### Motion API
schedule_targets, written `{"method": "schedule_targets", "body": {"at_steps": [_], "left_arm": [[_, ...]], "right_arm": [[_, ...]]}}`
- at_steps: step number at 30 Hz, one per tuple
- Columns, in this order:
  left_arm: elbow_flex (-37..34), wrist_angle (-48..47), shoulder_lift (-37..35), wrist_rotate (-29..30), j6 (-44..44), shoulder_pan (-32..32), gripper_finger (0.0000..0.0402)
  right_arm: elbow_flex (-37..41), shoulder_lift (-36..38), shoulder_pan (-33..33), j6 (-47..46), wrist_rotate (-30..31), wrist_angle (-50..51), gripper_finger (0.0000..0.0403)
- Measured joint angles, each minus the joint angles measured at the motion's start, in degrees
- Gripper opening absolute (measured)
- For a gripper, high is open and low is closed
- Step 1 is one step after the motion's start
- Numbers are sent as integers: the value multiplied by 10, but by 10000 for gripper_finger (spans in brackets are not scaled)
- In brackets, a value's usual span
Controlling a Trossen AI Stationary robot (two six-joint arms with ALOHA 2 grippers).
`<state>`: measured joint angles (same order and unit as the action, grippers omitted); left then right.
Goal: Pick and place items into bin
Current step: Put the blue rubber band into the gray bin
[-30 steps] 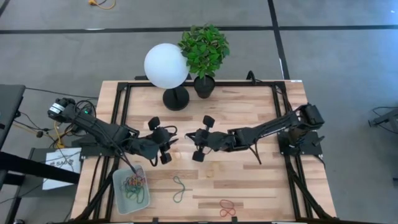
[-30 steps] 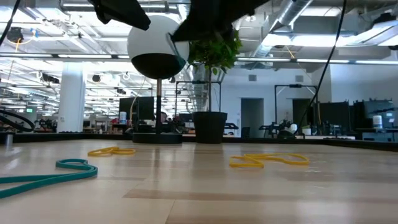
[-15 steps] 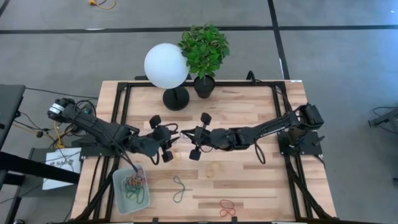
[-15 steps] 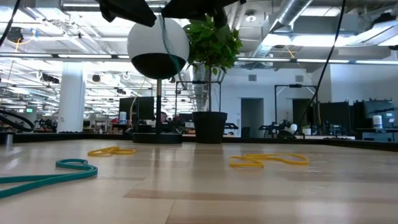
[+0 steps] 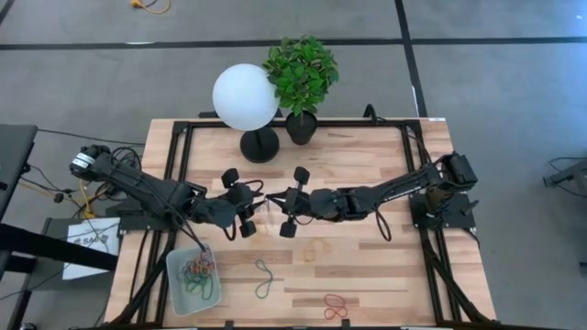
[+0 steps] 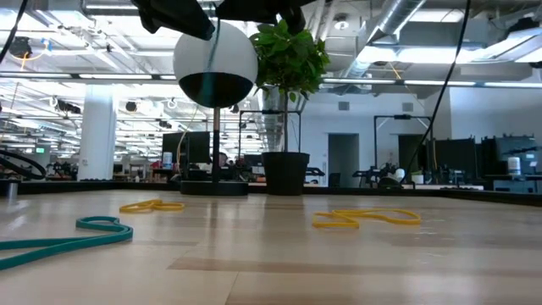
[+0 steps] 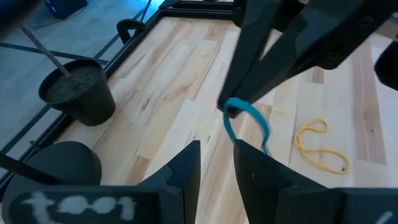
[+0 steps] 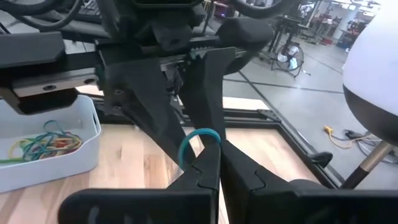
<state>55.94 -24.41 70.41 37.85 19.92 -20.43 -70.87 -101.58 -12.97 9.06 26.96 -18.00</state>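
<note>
Right gripper (image 8: 214,163), fingers pressed together, pinches a teal rubber band (image 8: 198,140) that hangs as a small loop at its tips above the middle of the table, and the left gripper (image 7: 216,163) faces it with fingers slightly spread, the band just ahead of its tips and, as far as we can tell, not yet caught between them. We judge the band light, limp and stretchy, likely to sag or spring off a loose hold, so the free arc of the loop away from the right tips looks the best place to take it. The bin (image 5: 193,279) lies behind and to one side of the left gripper, already holding a tangle of bands. We cannot tell whether the left fingers touch the band; the low view cuts off both grippers.
</note>
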Motion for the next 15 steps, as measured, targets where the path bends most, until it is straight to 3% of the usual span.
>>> {"method": "schedule_targets", "body": {"at_steps": [8, 15], "left_arm": [[0, 12, 0, -6, -4, 0, 87], [0, 33, 0, -1, -38, 0, 86]], "right_arm": [[0, 0, 5, 4, -2, 0, 0], [0, 0, 16, -9, -61, -2, 0]]}}
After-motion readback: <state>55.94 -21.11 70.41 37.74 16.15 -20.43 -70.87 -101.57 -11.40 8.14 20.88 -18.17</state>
